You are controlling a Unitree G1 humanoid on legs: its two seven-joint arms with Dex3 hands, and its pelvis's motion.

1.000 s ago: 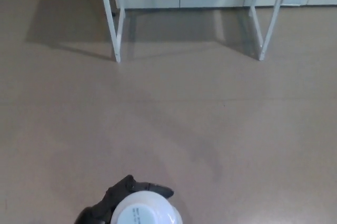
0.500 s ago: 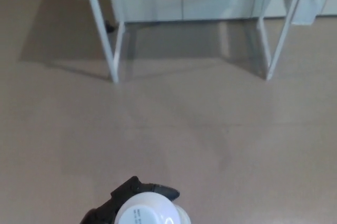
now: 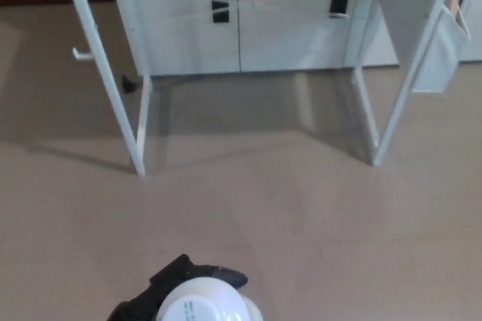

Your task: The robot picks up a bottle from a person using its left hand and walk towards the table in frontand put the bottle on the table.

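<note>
In the head view a white bottle (image 3: 203,304) shows at the bottom edge, seen from above with a small printed label on its rounded top. My black left hand (image 3: 154,295) is shut on it, fingers curling round its far side. Ahead stands the white table (image 3: 98,50), only its legs and the front edge of the top showing along the upper edge of the picture. My right hand is out of view.
White cabinets (image 3: 241,19) with dark handles stand behind the table legs. A white panel (image 3: 440,42) hangs at the right leg. Beige floor (image 3: 263,208) lies between me and the table.
The whole view has shifted: the table legs and cabinets sit lower and larger in the picture and more of the table shows. The bottle stays in my left hand at the bottom edge.
</note>
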